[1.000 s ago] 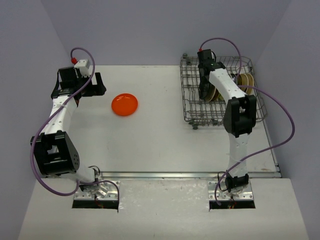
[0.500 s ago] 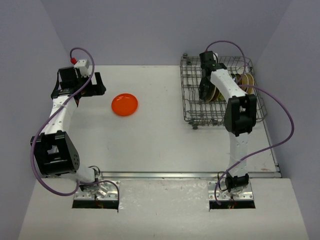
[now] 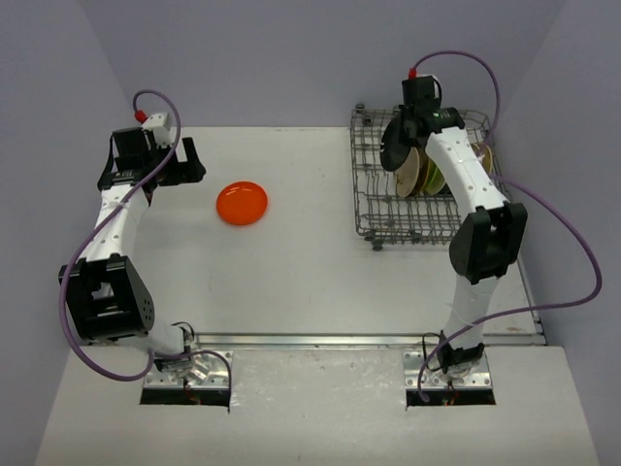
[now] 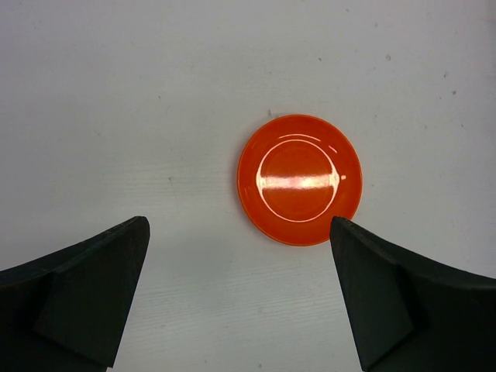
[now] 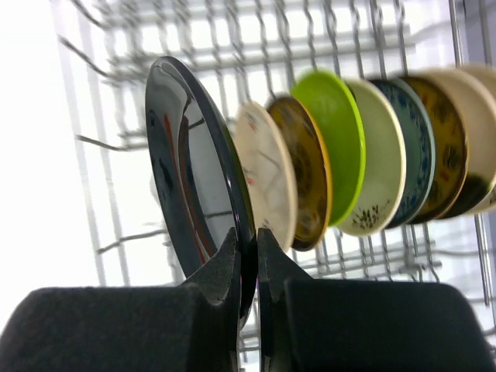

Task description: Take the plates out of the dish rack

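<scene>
My right gripper [image 5: 248,240] is shut on the rim of a black plate [image 5: 190,178] and holds it on edge above the dish rack [image 3: 374,209]; the black plate also shows in the top view [image 3: 396,150]. Behind it several plates stand in a row in the rack: a cream one [image 5: 267,174], a yellow patterned one [image 5: 310,182], a lime green one [image 5: 341,132] and a pale blue patterned one [image 5: 422,147]. An orange-red plate [image 3: 242,203] lies flat on the table and shows in the left wrist view [image 4: 299,179]. My left gripper [image 4: 240,294] is open above the table just short of it.
The wire rack [image 5: 232,31] stands at the table's back right, near the right wall. Purple cables loop beside both arms. The white table [image 3: 291,272] ends at a metal strip at the near edge.
My right gripper has risen and moved back with the black plate, lifting it out of the row in the rack. The left arm has not moved.
</scene>
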Tool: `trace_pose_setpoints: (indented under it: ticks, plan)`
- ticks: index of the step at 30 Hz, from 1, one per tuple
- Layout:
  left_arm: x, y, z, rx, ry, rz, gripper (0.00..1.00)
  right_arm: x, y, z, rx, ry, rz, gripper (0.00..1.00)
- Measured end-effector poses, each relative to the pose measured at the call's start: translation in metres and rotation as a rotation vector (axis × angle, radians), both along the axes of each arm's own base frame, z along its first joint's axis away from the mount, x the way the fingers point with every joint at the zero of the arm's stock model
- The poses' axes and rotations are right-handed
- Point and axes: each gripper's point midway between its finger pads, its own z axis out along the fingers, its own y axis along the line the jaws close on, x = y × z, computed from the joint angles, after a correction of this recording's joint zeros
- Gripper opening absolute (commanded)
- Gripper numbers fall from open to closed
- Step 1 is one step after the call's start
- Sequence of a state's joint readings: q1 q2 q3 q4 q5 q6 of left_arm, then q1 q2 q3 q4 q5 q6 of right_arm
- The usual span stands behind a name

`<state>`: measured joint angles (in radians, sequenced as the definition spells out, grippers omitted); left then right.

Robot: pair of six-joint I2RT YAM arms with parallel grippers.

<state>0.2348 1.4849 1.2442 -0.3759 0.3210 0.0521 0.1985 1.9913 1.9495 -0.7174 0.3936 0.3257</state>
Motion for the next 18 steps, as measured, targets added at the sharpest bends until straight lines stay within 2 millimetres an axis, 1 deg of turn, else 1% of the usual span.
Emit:
trace_pose_setpoints:
  ticks: [1, 3, 4, 6, 8, 10, 12, 15, 18]
  plan:
    - [0.0, -0.002, 0.002, -0.01, 0.001, -0.007, 1.0, 0.0, 0.007, 0.018, 0.016, -0.044, 0.03, 0.0]
    - [-0.001, -0.007, 0.006, -0.029, -0.003, -0.027, 1.0, -0.002, 0.014, 0.041, 0.045, -0.098, 0.067, 0.0]
    - [-0.001, -0.013, 0.01, -0.048, -0.012, -0.052, 1.0, -0.006, 0.024, 0.06, 0.085, -0.144, 0.114, 0.0]
    - [-0.005, -0.032, 0.021, -0.119, -0.035, -0.136, 1.0, -0.018, 0.043, 0.085, 0.163, -0.212, 0.205, 0.0]
    - [-0.014, -0.056, 0.037, -0.219, -0.059, -0.23, 0.98, -0.037, 0.061, 0.1, 0.251, -0.262, 0.296, 0.0]
    - [-0.026, -0.078, 0.057, -0.319, -0.084, -0.317, 0.95, -0.058, 0.078, 0.105, 0.337, -0.277, 0.379, 0.0]
    - [-0.038, -0.097, 0.077, -0.407, -0.107, -0.396, 0.92, -0.074, 0.096, 0.104, 0.424, -0.284, 0.46, 0.0]
    - [-0.055, -0.117, 0.101, -0.506, -0.125, -0.492, 0.88, -0.091, 0.121, 0.089, 0.527, -0.242, 0.552, 0.0]
    - [-0.066, -0.131, 0.11, -0.578, -0.109, -0.545, 0.83, -0.106, 0.146, 0.073, 0.598, -0.186, 0.62, 0.0]
